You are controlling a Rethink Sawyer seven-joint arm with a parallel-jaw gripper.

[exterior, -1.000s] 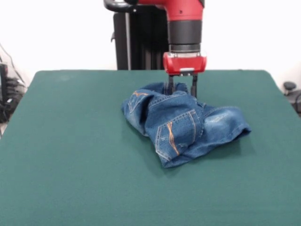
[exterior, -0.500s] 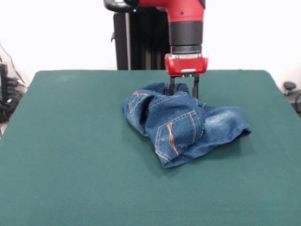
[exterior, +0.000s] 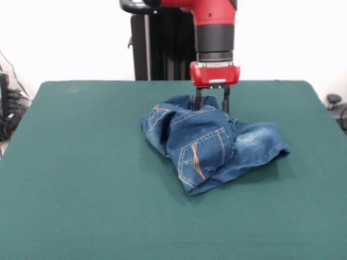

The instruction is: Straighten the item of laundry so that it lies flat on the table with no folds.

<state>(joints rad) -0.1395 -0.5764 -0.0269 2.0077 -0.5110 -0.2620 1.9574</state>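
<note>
One small pair of blue denim jeans [exterior: 211,142] lies crumpled in a heap on the green worktop [exterior: 81,189], a little toward the far edge and slightly right of the middle in the front view. A back pocket with orange stitching faces up on the near fold. Bare felt surrounds the heap on every side: wide room toward the left edge and the near edge, less toward the right edge, and a narrow strip before the far edge. The single red arm comes down at a slight tilt at the far side of the heap. Its hand [exterior: 211,104] has two dark fingers [exterior: 225,101] set fully apart, their tips down in the denim's far folds; they do not pinch cloth.
</note>
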